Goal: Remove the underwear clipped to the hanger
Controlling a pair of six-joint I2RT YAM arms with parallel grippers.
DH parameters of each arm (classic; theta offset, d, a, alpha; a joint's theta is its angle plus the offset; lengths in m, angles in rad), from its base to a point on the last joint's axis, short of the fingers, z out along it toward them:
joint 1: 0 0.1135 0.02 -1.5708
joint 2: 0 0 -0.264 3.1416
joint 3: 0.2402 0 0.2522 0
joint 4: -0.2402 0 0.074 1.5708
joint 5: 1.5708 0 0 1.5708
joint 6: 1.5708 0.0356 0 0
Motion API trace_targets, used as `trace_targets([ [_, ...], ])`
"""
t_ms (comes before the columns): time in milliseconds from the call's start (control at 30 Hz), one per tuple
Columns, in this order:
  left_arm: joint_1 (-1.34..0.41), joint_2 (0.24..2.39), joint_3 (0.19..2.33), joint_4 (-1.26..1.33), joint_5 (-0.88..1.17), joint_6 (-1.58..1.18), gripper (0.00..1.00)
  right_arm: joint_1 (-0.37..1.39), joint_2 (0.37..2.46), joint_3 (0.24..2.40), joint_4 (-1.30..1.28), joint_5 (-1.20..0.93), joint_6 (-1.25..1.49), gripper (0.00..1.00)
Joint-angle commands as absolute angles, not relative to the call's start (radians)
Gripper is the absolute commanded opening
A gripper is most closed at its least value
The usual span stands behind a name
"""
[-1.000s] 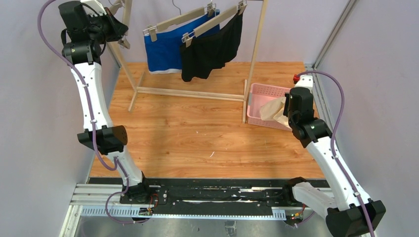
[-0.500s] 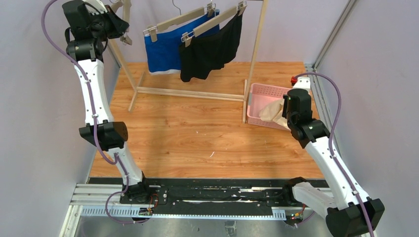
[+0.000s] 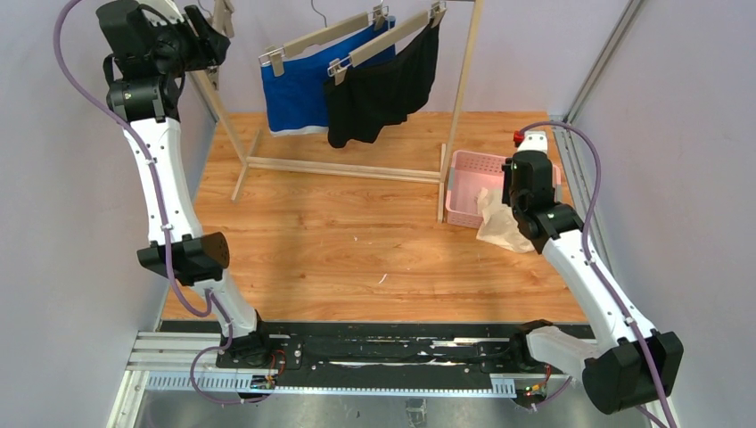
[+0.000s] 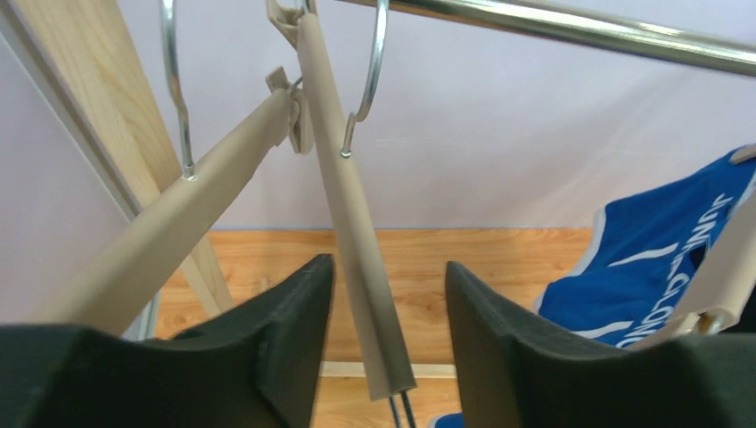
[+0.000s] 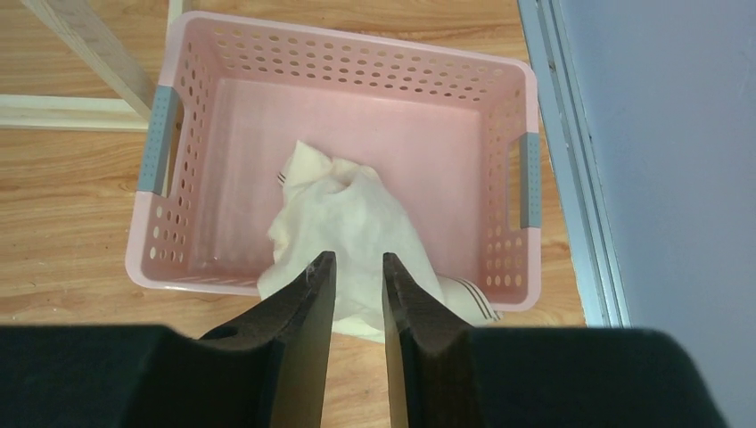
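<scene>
Below the right gripper's [image 5: 357, 259] narrowly parted, empty jaws, cream briefs [image 5: 343, 223] sag over the pink basket's [image 5: 357, 49] near rim and could slide out. Between the left gripper's [image 4: 388, 265] half-open jaws hangs a bare hanger [image 4: 348, 196], ungripped and easily snagged. To their right, blue briefs [image 3: 299, 89] and black briefs [image 3: 379, 89] hang clipped.

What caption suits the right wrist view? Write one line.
Right gripper, jaws slightly parted, above cream underwear draped over the pink basket's near rim.

Walls [image 3: 686, 89]: pale lilac, plain;
Floor [image 3: 357, 241]: wood-grain board;
Furniture: wooden clothes rack [image 3: 343, 168]; metal rail [image 4: 571, 31] on top
</scene>
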State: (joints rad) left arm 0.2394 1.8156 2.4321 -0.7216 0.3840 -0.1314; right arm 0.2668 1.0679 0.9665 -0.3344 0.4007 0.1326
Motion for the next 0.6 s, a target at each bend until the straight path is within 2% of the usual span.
trace_targets([
  [0,0.246,1.771,2.428,-0.728,0.344,-0.107,0.65,0.243,1.1,1.041,-0.282,0.347,0.101,0.27],
  [200,0.247,1.716,2.409,-0.766,0.311,-0.079,0.74,0.242,1.12,1.093,-0.286,0.297,0.099,0.21],
  [400,0.247,1.635,2.339,-0.754,0.325,-0.072,0.75,0.241,1.116,1.054,-0.345,0.29,0.131,0.21],
  [567,0.246,1.564,2.272,-0.769,0.319,-0.044,0.78,0.24,1.153,0.959,-0.343,0.242,0.129,0.39],
])
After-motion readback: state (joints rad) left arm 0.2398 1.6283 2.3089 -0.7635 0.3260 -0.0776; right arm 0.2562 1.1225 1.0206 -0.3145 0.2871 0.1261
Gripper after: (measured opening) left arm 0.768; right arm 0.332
